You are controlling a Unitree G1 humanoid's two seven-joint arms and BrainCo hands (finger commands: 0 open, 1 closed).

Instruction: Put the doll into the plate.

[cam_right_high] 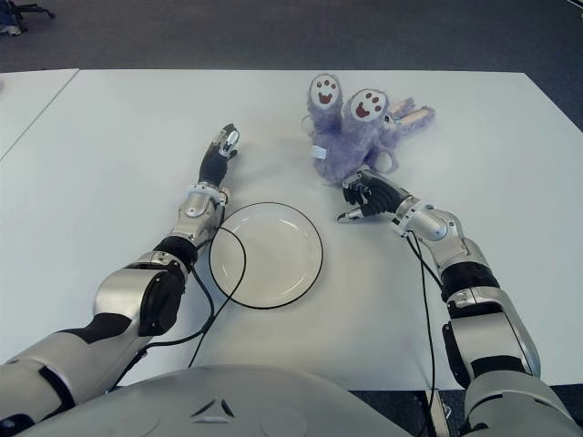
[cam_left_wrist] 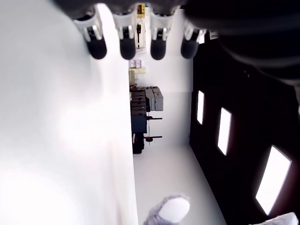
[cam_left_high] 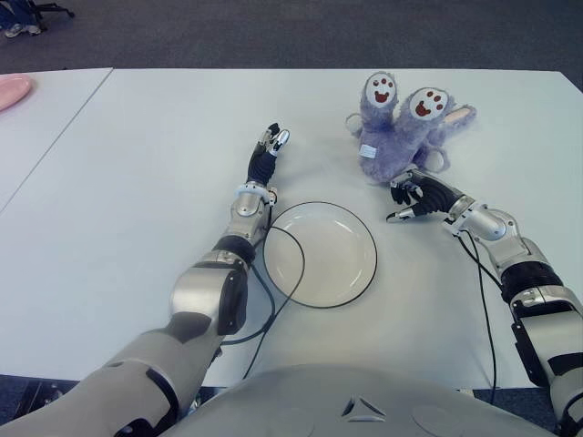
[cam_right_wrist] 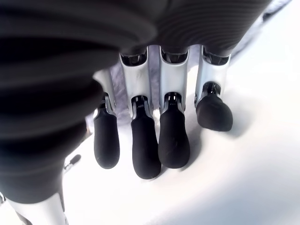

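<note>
The right robot hand [cam_left_high: 412, 202] sits just in front of the doll [cam_left_high: 401, 127], fingers [cam_right_wrist: 145, 150] mostly curled and holding nothing; the gap to the plush looks small, though contact cannot be confirmed. To grasp well, it should probably push forward into the doll's soft body and close around the bulk, not a paw, so the toy does not flop. The plate [cam_left_high: 321, 254] lies empty nearer the robot than the doll, a short carry away. The left robot hand [cam_left_high: 266, 155] shows left of the doll, fingers straight and apart. The white counter [cam_left_high: 137, 182] is broad; beyond the doll lies dark floor [cam_left_high: 273, 32].
</note>
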